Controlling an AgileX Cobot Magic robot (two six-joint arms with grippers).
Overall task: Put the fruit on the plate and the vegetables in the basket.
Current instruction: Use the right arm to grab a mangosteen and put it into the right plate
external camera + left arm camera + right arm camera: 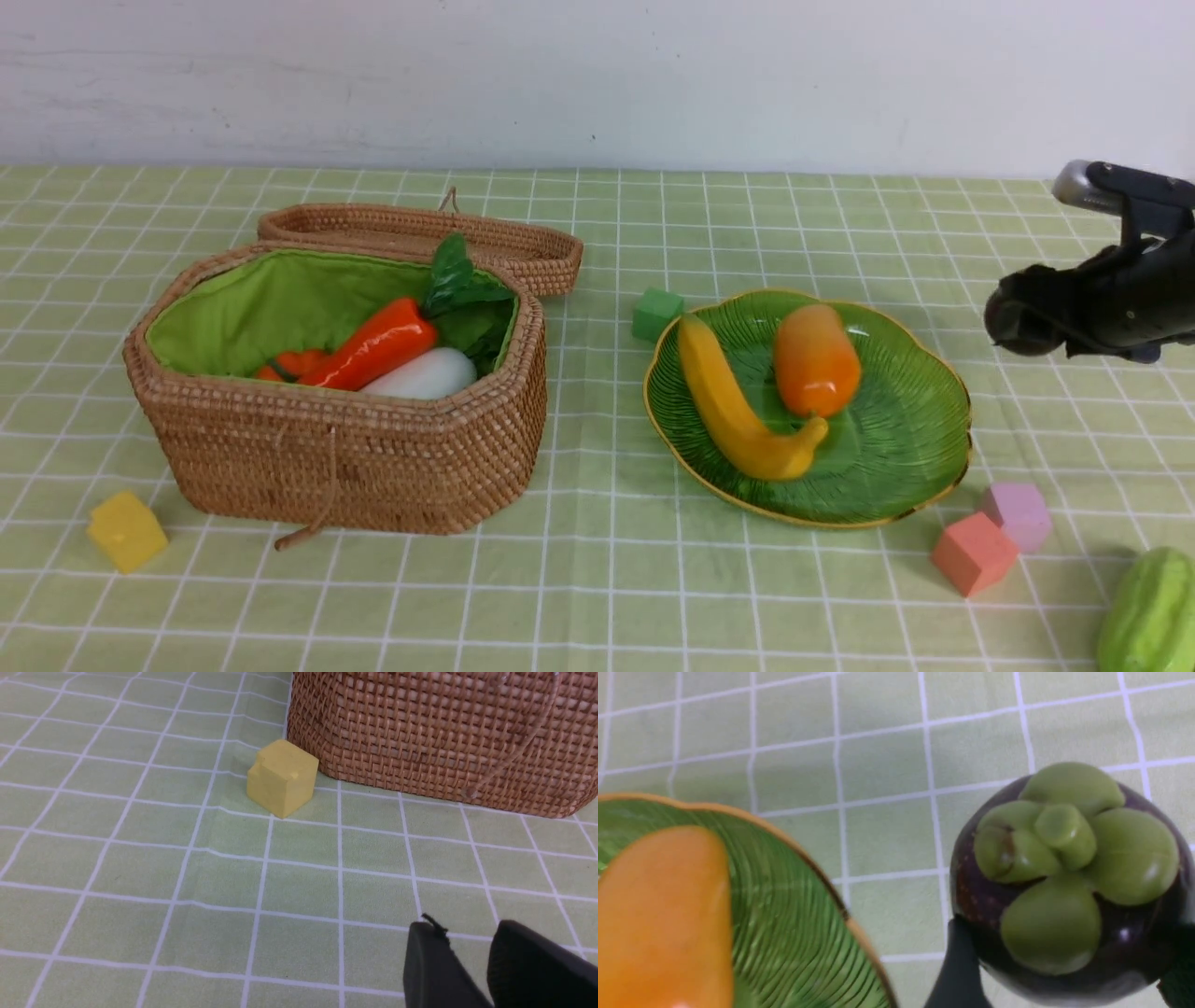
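Observation:
My right gripper (pixel 1038 329) is shut on the dark purple mangosteen (pixel 1016 313) and holds it above the cloth, just right of the green plate (pixel 920 467). In the right wrist view the mangosteen (pixel 1064 882) fills the space between the fingers (pixel 957 970), green cap towards the camera, beside the plate rim (pixel 822 877). The banana (pixel 738 411) and mango (pixel 815 359) lie on the plate. The basket (pixel 355 457) holds the red-orange carrot-like piece (pixel 373 353), the radish (pixel 422 373) and the pumpkin (pixel 297 362). The gourd (pixel 1153 616) lies at the front right. My left gripper (pixel 467 926) is empty, its jaws a narrow gap apart.
The basket lid (pixel 420 229) lies open behind it. Foam cubes lie about: green (pixel 656 313) behind the plate, yellow (pixel 126 530) front left of the basket, pink (pixel 973 553) and purple (pixel 1018 513) in front of the plate.

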